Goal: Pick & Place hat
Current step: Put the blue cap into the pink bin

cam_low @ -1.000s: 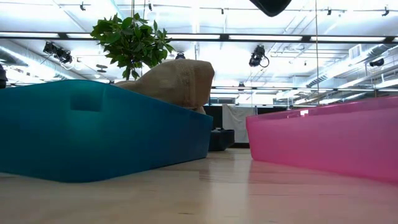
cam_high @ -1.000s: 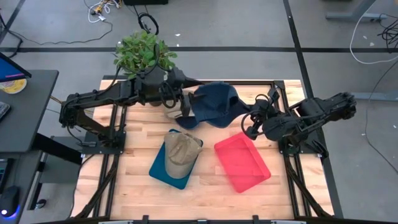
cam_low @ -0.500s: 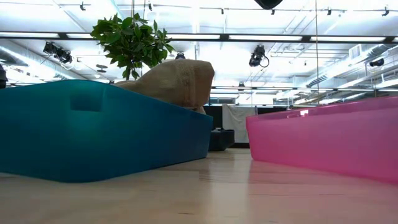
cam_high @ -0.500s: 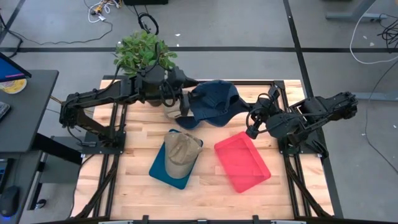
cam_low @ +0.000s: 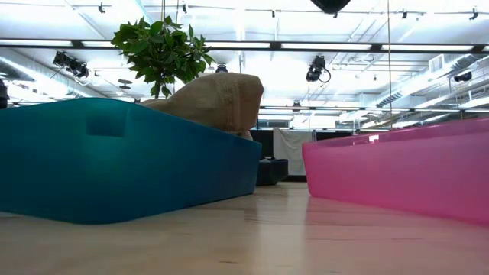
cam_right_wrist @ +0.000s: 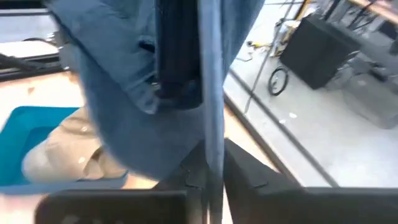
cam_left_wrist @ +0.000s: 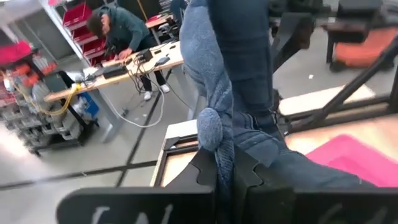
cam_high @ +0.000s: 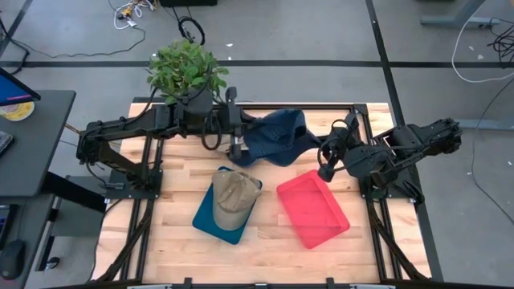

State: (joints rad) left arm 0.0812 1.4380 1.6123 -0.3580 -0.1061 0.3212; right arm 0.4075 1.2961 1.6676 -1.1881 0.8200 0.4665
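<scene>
A navy blue hat (cam_high: 275, 135) hangs above the far middle of the table, strung between my two grippers. My left gripper (cam_high: 238, 146) is shut on its left part and my right gripper (cam_high: 325, 154) is starting to open on its right part. A tan hat (cam_high: 234, 198) rests crown up in a teal tray (cam_high: 210, 218), also seen in the low view as the tan hat (cam_low: 218, 98) over the teal wall (cam_low: 122, 160). Beside it lies a pink tray (cam_high: 313, 209) holding nothing. My left gripper pinches a bunched fold of the navy hat's left side (cam_left_wrist: 224, 163) between its two fingers, coming level from the table's left. The cloth runs on past the fingertips, clear of the table. My right gripper has a thin edge of the hat's right side (cam_right_wrist: 213, 149) between its two fingers, coming from the table's right. The hat sags between the two holds, lifted clear.
A potted plant (cam_high: 186, 68) stands at the table's far left corner, just behind my left arm. The teal and pink trays fill the near middle. Bare wood (cam_high: 181, 172) lies at the left and along the near edge. A person works at a bench (cam_left_wrist: 121, 31) beyond the table.
My left gripper has shut on the navy hat's left side and taken hold. The hat's left part has drawn in and bunched, so the hat looks narrower than before. My right gripper has started to open, the hat's right edge still between its fingers.
</scene>
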